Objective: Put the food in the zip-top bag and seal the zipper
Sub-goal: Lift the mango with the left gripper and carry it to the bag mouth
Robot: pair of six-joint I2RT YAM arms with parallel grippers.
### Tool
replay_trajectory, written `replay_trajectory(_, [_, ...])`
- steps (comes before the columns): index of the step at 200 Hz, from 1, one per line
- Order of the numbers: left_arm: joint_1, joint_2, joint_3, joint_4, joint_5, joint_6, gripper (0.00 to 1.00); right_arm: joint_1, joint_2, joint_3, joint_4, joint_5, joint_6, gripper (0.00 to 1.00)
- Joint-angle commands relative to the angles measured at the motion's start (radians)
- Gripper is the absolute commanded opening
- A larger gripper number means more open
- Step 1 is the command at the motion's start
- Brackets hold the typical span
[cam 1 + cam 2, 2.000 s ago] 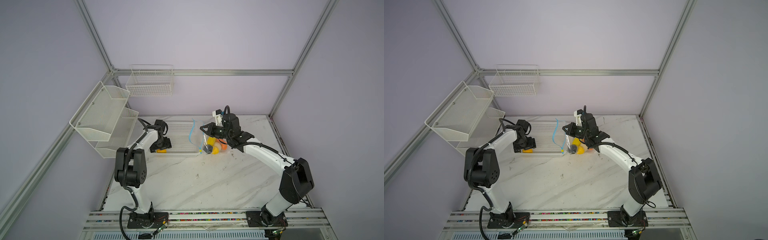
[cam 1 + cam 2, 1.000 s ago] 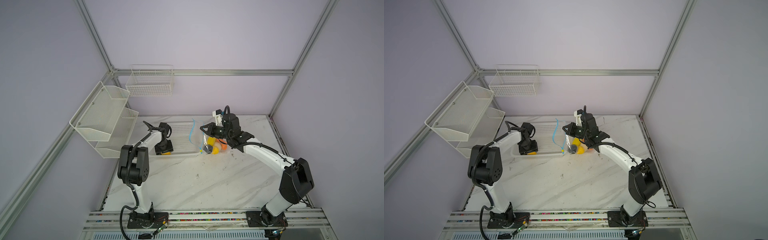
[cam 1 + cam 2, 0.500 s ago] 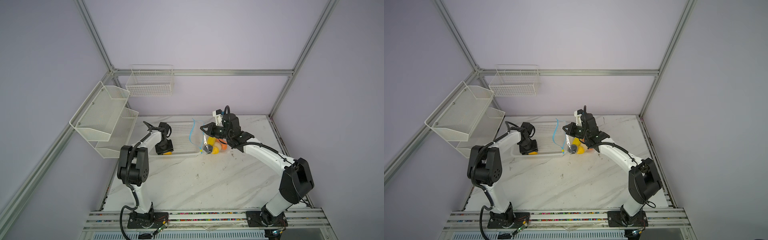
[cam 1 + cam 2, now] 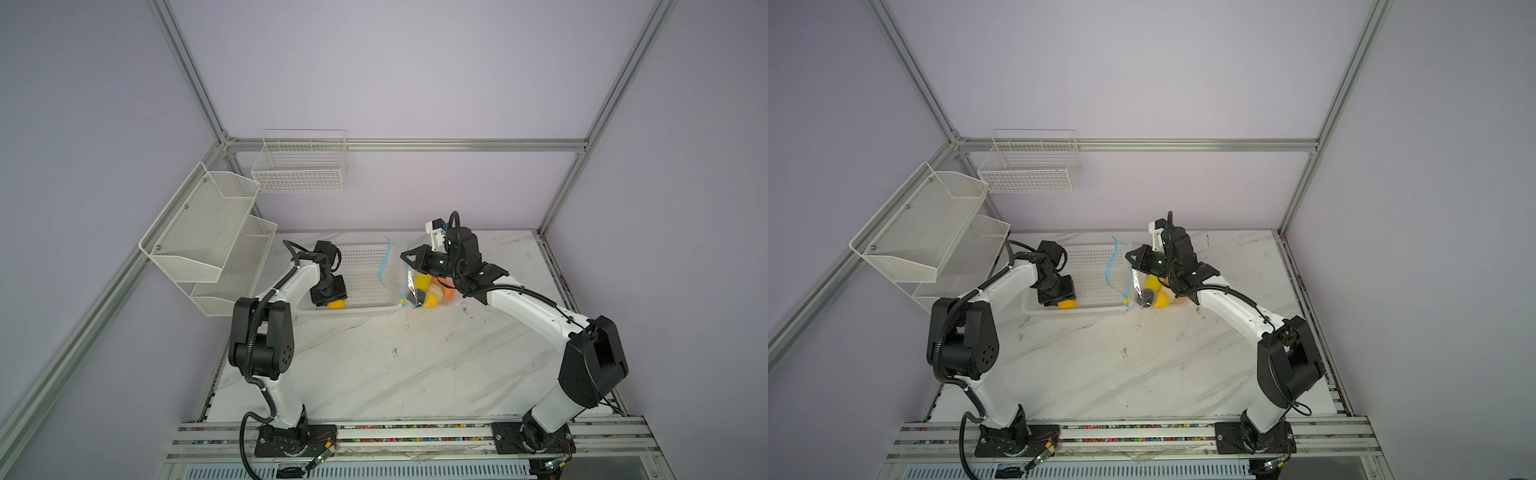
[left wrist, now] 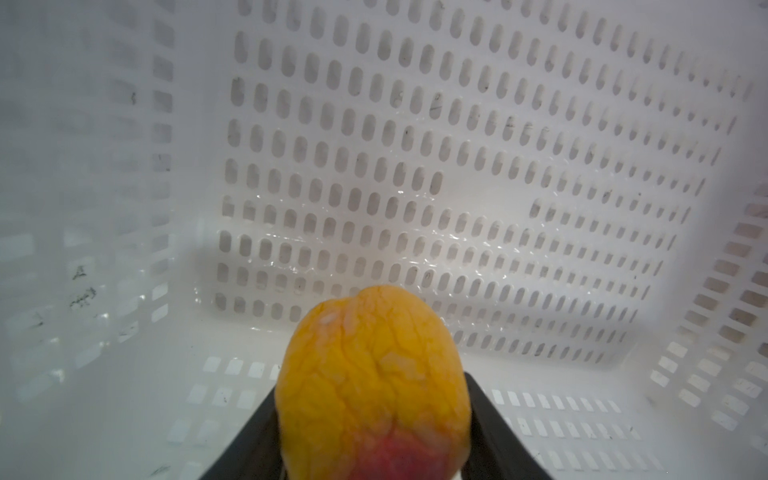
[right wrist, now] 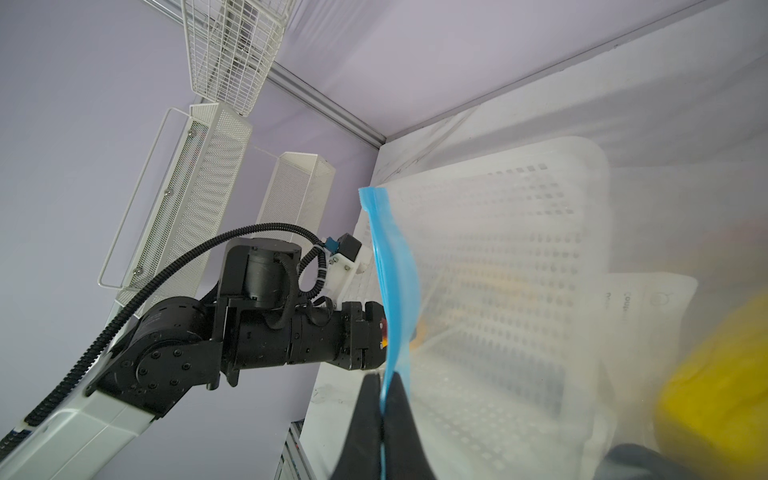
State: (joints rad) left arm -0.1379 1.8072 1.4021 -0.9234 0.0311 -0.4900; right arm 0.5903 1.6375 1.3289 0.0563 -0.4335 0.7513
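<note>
**Left arm.** The left gripper point(image 5: 371, 384) is down inside the white perforated basket point(image 4: 357, 248). Its jaws are closed against both flanks of a yellow-orange toy fruit point(image 4: 336, 304) with a red flush at one end. The fruit lies near the basket's front wall. Whether it is clear of the basket floor cannot be told. This appears to be the pick-up step for the one food piece seen outside the bag. A grip across the flanks suits a soft, wrinkled body that would roll under a push from above.

**Centre.** The zipper point(image 4: 383, 266), a light-blue strip, stands raised in a curve over the basket's right end. Its yellow slider point(image 4: 401, 300) sits low at the front end. The zip-top bag point(image 6: 519, 270) therefore presents its mouth toward the basket, which shortens the transfer path.

**Right arm.** The right gripper point(image 6: 381, 384) is pinched together on the blue strip. Whether it has caught one lip or both cannot be told. The likely purpose is to hold the edge up, because limp film would otherwise collapse over the mouth.

**Contents.** A yellow piece point(image 4: 423, 281), an orange piece point(image 4: 446, 291) and a dark grey piece point(image 4: 417, 297) rest in the bag's bottom on the worktop point(image 4: 395, 353), just right of the basket. Their weight probably anchors the bag against the upward pull. Sealing is not yet due.
</note>
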Motion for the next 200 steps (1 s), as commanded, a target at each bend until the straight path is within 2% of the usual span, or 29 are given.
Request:
replay_trajectory(1, [-0.002, -0.076, -0.003, 0.006, 0.042, -0.012, 0.53, 0.009, -0.022, -0.011, 0.016, 0.012, 0.007, 0.0])
replay_trajectory(81, [-0.01, -0.225, 0.086, -0.009, 0.258, -0.028, 0.52, 0.009, -0.018, -0.004, 0.011, 0.016, 0.008, 0.0])
replay_trajectory(200, [-0.108, -0.366, 0.186, 0.084, 0.461, -0.059, 0.52, 0.009, -0.019, 0.003, 0.008, 0.022, 0.009, 0.0])
